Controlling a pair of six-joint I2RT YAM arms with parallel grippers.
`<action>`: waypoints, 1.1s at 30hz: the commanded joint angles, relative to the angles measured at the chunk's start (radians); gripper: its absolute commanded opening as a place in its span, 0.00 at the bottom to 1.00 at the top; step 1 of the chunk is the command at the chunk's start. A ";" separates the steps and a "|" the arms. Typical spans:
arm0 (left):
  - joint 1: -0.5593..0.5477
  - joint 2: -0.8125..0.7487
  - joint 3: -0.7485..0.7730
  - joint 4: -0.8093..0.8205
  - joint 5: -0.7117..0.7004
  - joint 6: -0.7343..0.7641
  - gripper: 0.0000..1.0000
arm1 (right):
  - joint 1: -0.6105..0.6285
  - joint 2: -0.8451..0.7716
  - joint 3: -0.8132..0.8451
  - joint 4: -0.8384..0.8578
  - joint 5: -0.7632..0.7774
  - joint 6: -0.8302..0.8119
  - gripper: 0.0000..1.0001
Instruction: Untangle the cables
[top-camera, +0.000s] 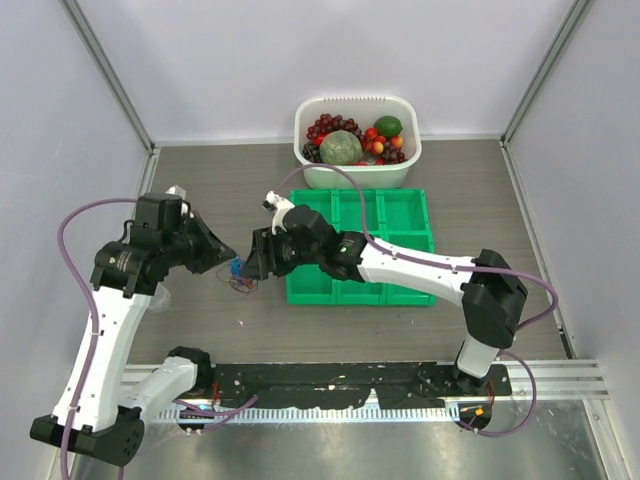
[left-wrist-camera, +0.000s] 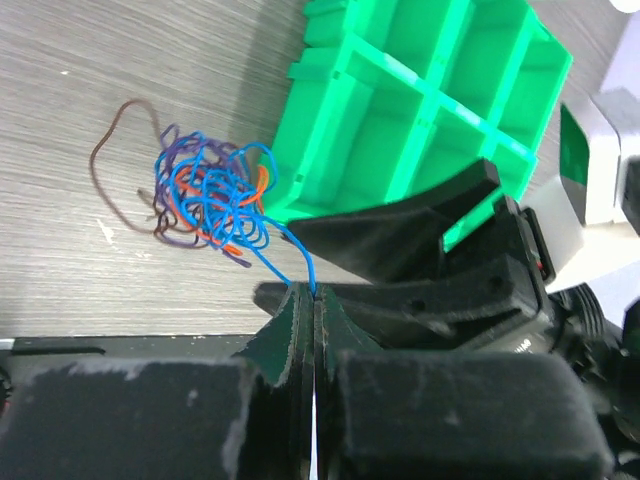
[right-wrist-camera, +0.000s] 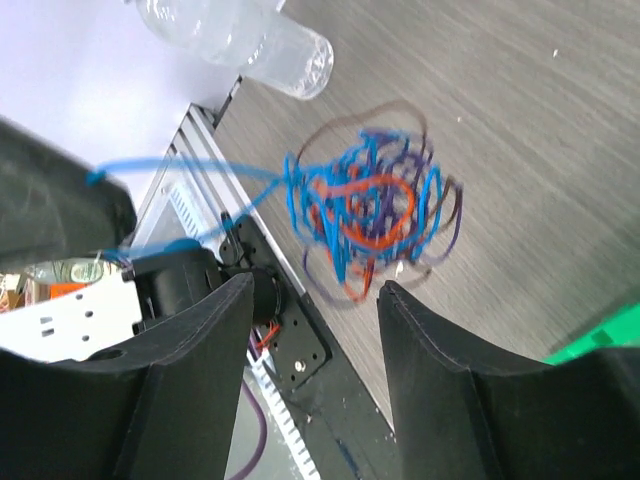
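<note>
Top cam: high behind the arm bases, facing down and fwd over the whole table (top-camera: 400, 330), far off and wide. Left wrist cam looks out past the left gripper (left-wrist-camera: 305, 295), close on the cable clump (left-wrist-camera: 212, 195), green tray (left-wrist-camera: 330, 140) beyond. Right wrist cam looks past the right gripper (right-wrist-camera: 315, 285) — v. close on the same clump, from the opp. side. All three share clump and tabletop.

Tabletop (top-camera: 330, 325): grey wood-grain surface, centre of the top view.
Back wall (top-camera: 330, 60): plain white panel, 12 o'clock.
Side walls: white panels, 9 o'clock (top-camera: 50, 150) and 3 o'clock (top-camera: 600, 150).
Aluminium corner posts (top-camera: 107, 72): 11 and 1 o'clock.
Slotted metal rail (top-camera: 560, 375): 6 o'clock edge.
Lighting: even, soft shadows.
</note>
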 joint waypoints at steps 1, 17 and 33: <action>0.005 -0.014 0.055 0.020 0.123 -0.010 0.00 | 0.006 0.063 0.119 0.071 0.070 0.007 0.58; 0.005 0.133 0.680 0.006 0.165 0.055 0.00 | -0.009 0.474 0.348 -0.007 0.173 0.045 0.45; 0.005 0.176 1.011 0.218 0.034 -0.081 0.00 | -0.043 0.537 0.445 -0.157 0.066 -0.081 0.56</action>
